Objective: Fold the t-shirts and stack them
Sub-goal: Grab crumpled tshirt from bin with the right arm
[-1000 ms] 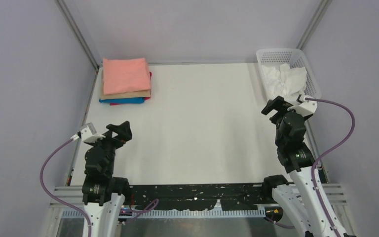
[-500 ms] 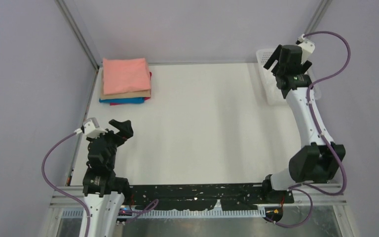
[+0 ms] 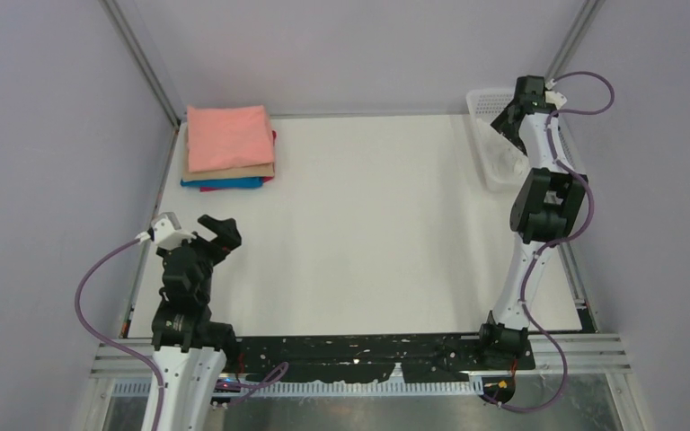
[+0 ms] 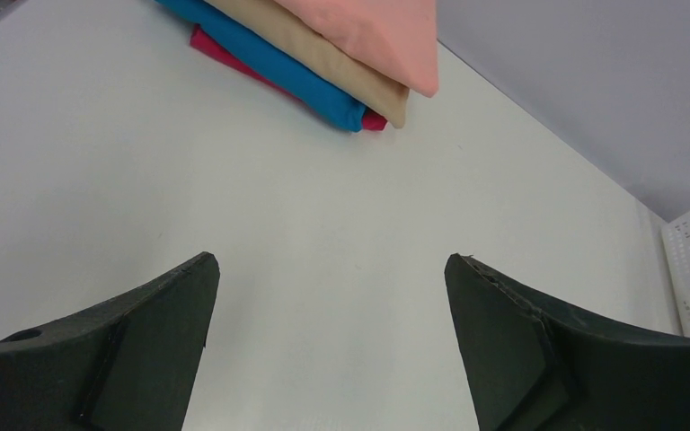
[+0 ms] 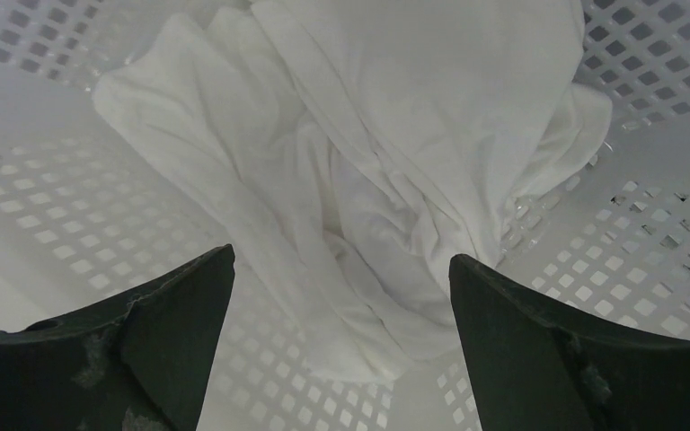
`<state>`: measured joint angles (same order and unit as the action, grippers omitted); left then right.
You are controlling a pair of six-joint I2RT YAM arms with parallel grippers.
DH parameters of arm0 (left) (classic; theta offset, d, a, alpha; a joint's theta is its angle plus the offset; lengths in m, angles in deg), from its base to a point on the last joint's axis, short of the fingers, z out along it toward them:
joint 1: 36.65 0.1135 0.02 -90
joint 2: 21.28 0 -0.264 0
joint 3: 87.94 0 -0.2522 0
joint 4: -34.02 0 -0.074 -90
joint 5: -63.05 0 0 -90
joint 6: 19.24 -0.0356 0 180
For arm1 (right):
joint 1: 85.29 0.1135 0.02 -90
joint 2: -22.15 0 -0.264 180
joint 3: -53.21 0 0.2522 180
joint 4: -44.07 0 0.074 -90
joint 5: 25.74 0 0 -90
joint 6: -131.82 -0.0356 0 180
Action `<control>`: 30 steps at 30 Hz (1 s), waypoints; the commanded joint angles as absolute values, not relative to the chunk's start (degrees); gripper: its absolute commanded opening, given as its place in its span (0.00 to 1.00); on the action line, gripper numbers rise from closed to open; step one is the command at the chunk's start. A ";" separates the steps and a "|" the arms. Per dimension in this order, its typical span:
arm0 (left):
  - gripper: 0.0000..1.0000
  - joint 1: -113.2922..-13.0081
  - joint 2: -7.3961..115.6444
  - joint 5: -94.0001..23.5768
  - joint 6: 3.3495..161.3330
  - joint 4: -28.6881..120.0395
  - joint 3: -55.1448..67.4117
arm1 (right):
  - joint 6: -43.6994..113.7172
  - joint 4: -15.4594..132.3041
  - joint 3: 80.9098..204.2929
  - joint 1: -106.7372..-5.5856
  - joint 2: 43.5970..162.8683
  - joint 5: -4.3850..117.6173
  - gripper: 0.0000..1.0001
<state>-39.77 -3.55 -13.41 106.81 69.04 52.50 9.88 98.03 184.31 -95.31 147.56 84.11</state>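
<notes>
White t-shirt (image 5: 395,135) in basket (image 5: 665,63) now lies under the lowered right tool (image 5: 340,260).

Where things lie on the flat white table (image 3: 368,233)
The pile of folded salmon-pink, tan, blue and magenta cloth t-shirts (image 3: 230,144) sits in the far left corner. The white plastic mesh basket (image 3: 488,144) sits at the far right edge, and the crumpled white cloth t-shirt (image 5: 386,135) lies inside it.
</notes>
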 commanded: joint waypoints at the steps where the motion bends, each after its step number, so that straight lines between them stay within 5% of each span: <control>1: 0.99 -39.75 -2.83 -12.01 107.23 67.02 51.63 | 6.40 102.31 188.91 -95.10 150.57 88.32 0.95; 22: 0.99 -39.77 -7.71 -6.59 108.39 70.76 51.28 | 0.24 105.99 179.22 -95.22 153.03 79.43 0.98; 24: 0.99 -39.80 -8.44 -5.86 108.60 70.97 51.40 | 0.70 105.99 179.13 -95.22 153.01 79.19 0.88; 27: 0.99 -39.76 -9.01 -5.94 108.61 71.07 51.41 | 1.19 105.74 179.35 -95.43 152.39 79.21 0.43; 30: 0.99 -39.79 -8.83 -5.95 108.65 71.15 51.41 | 2.11 105.61 180.76 -95.56 149.65 80.98 0.25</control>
<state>-39.77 -8.53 -7.44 108.08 71.29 52.50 1.64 104.37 179.45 -95.53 153.87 80.05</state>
